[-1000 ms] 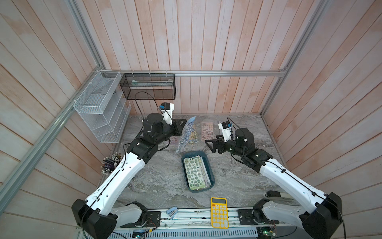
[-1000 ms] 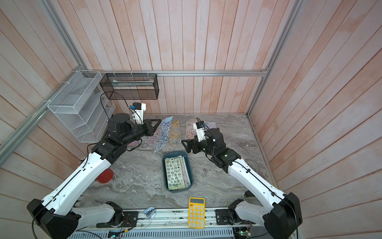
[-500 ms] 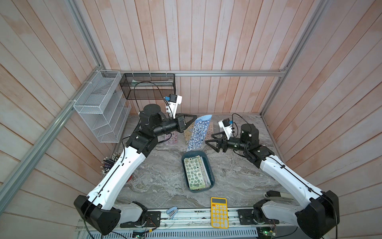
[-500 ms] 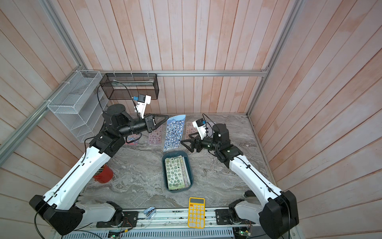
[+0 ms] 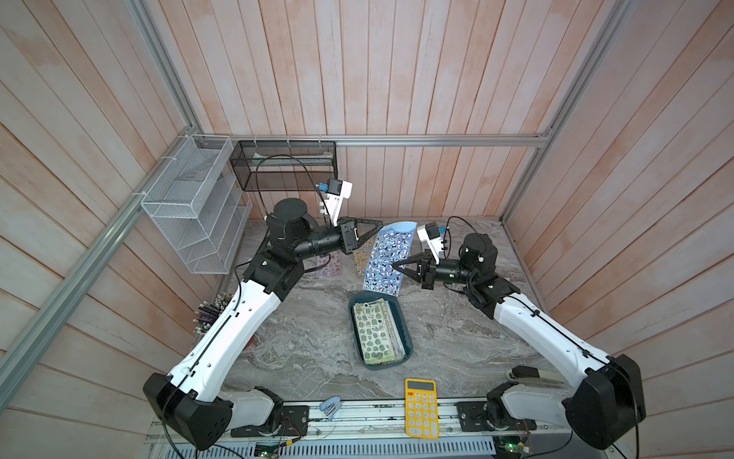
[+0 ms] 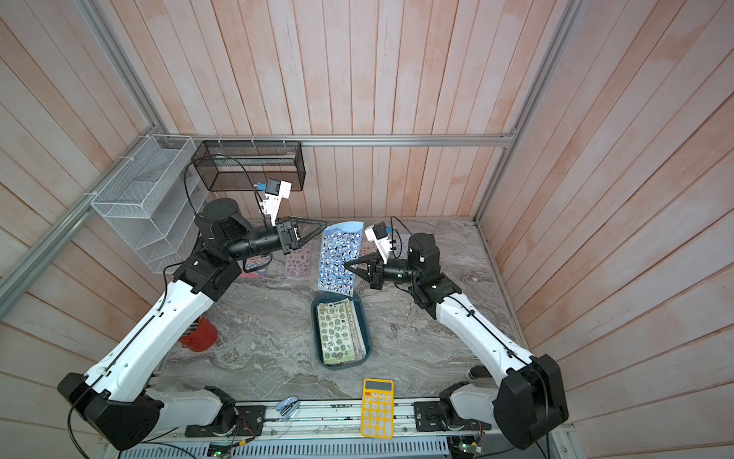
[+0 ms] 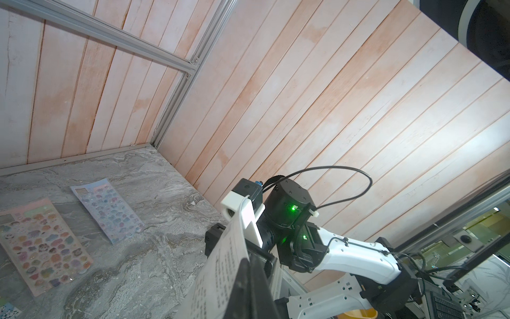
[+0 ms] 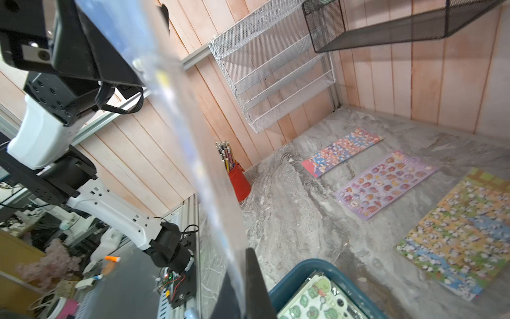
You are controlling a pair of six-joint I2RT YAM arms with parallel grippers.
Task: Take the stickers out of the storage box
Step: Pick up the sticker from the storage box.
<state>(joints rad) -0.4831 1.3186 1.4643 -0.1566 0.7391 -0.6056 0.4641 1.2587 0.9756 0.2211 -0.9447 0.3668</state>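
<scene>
Left fingers (image 5: 375,226) clamped on the upper corner of a blue sticker sheet (image 5: 387,258) printed with small black-and-white figures; right fingers (image 5: 399,265) pressed together on the sheet's long edge, partway down. Both top views show the sheet held in the air between the two pairs of fingers (image 6: 319,224) (image 6: 351,265), tilted, with its lower end toward the storage box (image 5: 401,326). The left wrist view shows the sheet's white printed back (image 7: 220,270) rising from the left fingers. The right wrist view shows the same sheet nearly edge-on (image 8: 215,207). The storage box sits on the grey marbled worktop (image 5: 310,337) below the fingers, on the robot's side of them. It holds a stack of stickers (image 5: 373,334), a green sheet uppermost. Beyond the fingers, toward the back wall, a red-blue sheet (image 8: 342,152), a lilac sheet (image 8: 386,182) and a yellow-green sheet (image 8: 455,240) lie flat on the worktop, side by side and apart. A yellow calculator (image 5: 422,407) lies at the worktop's near edge, well apart from both pairs of fingers.
</scene>
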